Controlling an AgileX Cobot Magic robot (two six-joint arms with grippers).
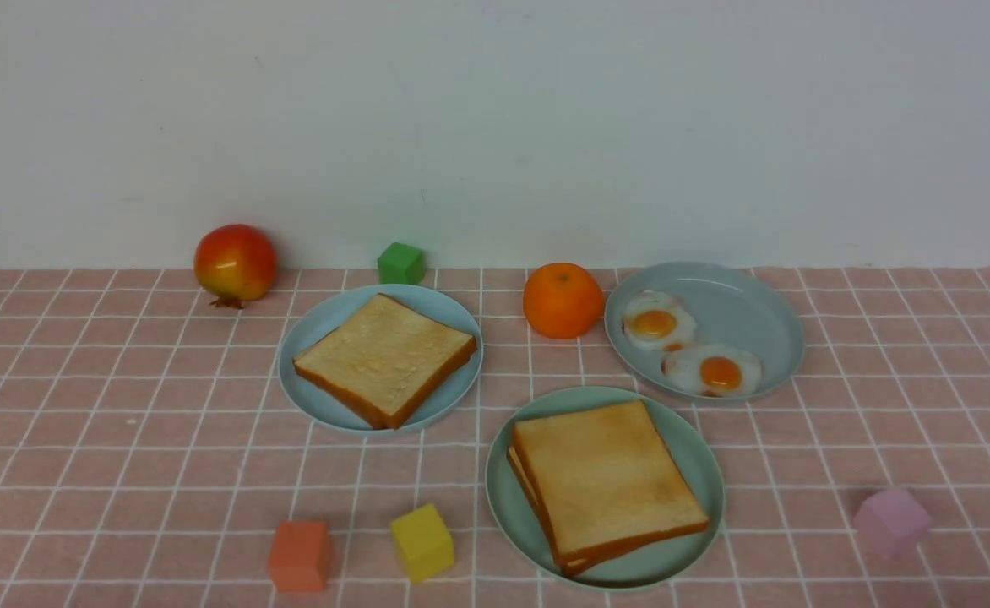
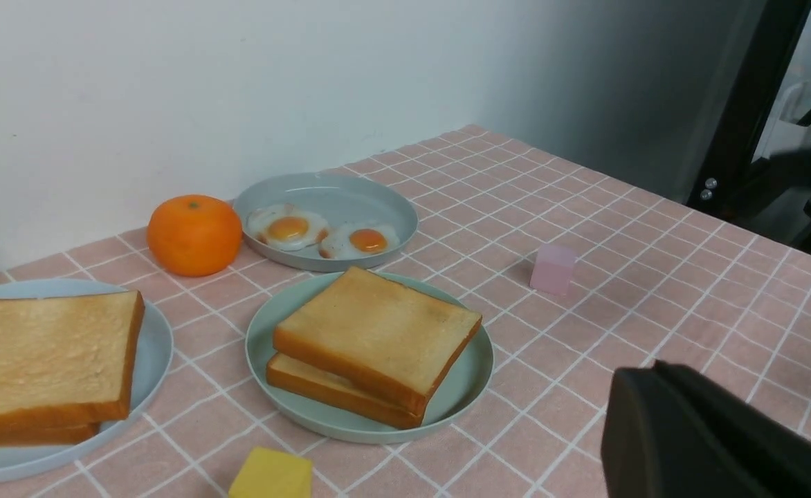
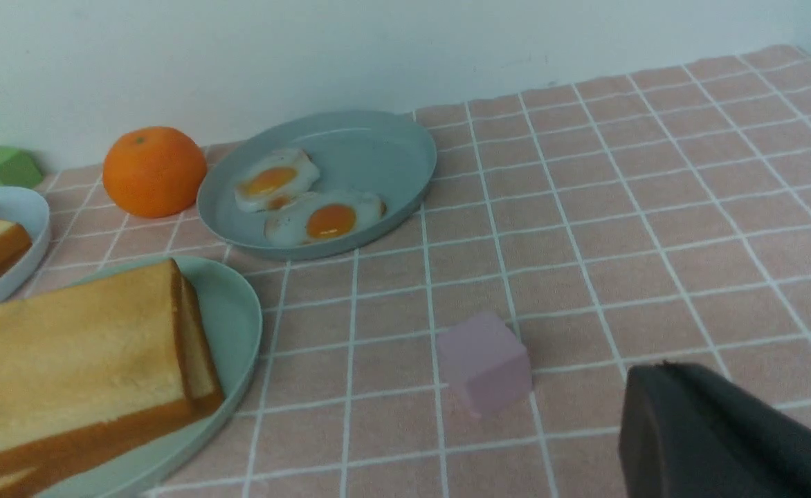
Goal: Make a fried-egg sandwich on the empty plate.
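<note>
Bread stacked on the mint plate, both claws together and well apart from it

From where I'm standing, the sandwich (image 1: 609, 481) looks made, or very nearly: two toasted slices, one on the other, on the round mint-green plate (image 1: 709, 549). I can't make out any egg between them, so I'd call it finished only with that doubt. Two fried eggs (image 1: 719, 373) lie on the grey plate (image 1: 736, 317) beyond, and more toast (image 1: 385, 355) sits on the pale blue plate (image 1: 299, 393), over to the left.

The left claw (image 2: 660, 377) has its fingers together with nothing between them, and so does the right claw (image 3: 665, 377). The stack lies a little right of the middle, so I'd judge the right arm the nearer; from the left claw it would be a reach inward and across.

It has no real long axis, being nearly square. The top slice is turned a little on the one beneath, leaving a strip of the lower crust showing on the stack's left side. If the egg is in there, the next move should be nothing more than keeping both arms away. Any straightening would want a gentle touch, since a nudge could slide the top slice off.
</note>
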